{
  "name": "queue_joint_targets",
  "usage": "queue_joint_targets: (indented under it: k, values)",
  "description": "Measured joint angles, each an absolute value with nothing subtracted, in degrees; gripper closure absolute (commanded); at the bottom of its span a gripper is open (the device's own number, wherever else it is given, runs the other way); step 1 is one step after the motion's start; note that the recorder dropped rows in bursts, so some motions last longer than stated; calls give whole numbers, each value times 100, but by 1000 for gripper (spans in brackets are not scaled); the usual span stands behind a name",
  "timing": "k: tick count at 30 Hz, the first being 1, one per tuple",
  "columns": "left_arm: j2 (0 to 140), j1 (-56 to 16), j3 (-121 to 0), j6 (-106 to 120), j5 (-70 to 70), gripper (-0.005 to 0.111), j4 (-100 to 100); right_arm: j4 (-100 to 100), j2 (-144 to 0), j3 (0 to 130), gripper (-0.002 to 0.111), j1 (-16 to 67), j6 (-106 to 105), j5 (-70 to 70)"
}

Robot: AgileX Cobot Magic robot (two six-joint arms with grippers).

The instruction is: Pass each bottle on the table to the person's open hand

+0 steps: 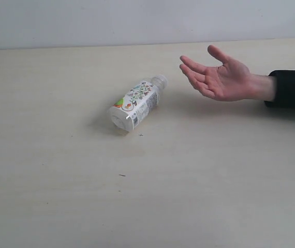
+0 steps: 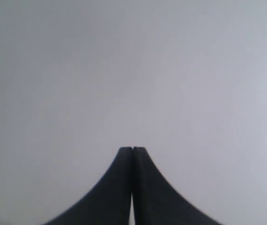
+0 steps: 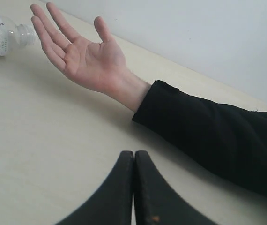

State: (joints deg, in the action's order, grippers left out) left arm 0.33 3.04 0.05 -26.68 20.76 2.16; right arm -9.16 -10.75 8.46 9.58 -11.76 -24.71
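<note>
one bottle (image 1: 135,105), white label with colourful print, lies on its side on the table (image 1: 189,181), base toward the exterior camera, cap end angled toward the far edge. the person's open hand (image 1: 217,77) is to its right in that view, palm up, fingers spread, empty and clear of the bottle, with a black sleeve (image 1: 292,88) at the wrist. left gripper (image 2: 132,150): jaws pressed together, holding nothing, facing a plain pale surface. right gripper (image 3: 134,153): jaws together, empty, near the sleeve
</note>
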Motion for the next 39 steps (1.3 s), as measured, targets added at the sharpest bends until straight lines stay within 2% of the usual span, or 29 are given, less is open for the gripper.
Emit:
queue_joint_targets:
  k: [10,18,22,31,36,39]
  values:
    - [23,304,5,-2821,3459,104,216,-916,-1075,846,108,958,-1176,-2471]
    - [23,304,5,-3431,3599,105,105,-847,-1075,846,108,958,-1176,-2471]
    - [199,304,-13,-3901,3555,107,-1045,-792,-1075,846,108,958,-1176,-2471]
    - [2538,304,-1476,-4771,3560,107,-2167,-756,-1075,846,108,958,-1176,-2471]
    - [4282,304,-2928,-5128,3339,107,-3948,-756,-1075,846,108,958,-1176,-2481]
    - [5155,304,-3800,-5764,2970,107,-5664,-756,-1075,846,108,958,-1176,-2481]
